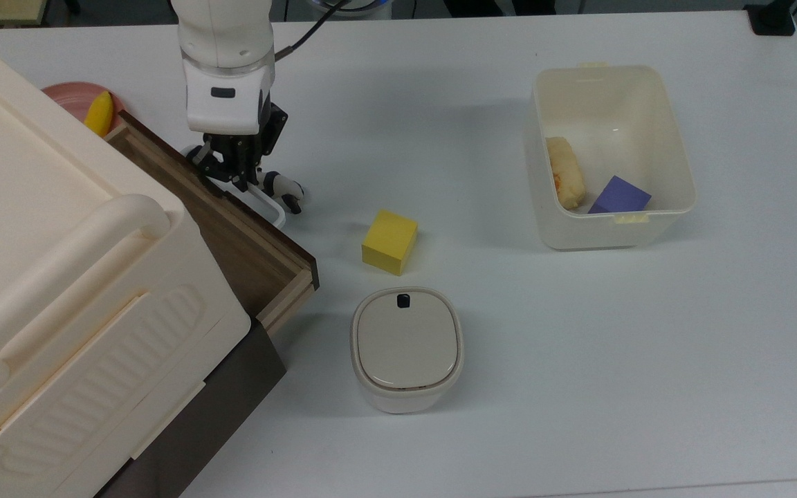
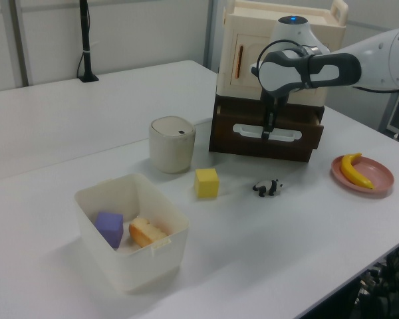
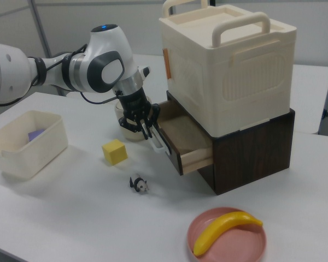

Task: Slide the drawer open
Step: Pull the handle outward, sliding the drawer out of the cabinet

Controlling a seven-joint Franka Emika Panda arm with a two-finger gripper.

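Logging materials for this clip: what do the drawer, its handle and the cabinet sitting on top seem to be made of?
The drawer looks like wood: dark-brown matte front, with lighter bare edges and visible grain inside. Its white loop handle, at which the gripper sits, looks like smooth plastic or coated metal; I cannot tell which. The cream cabinet looks like moulded plastic, given its ribbed panels and soft sheen.
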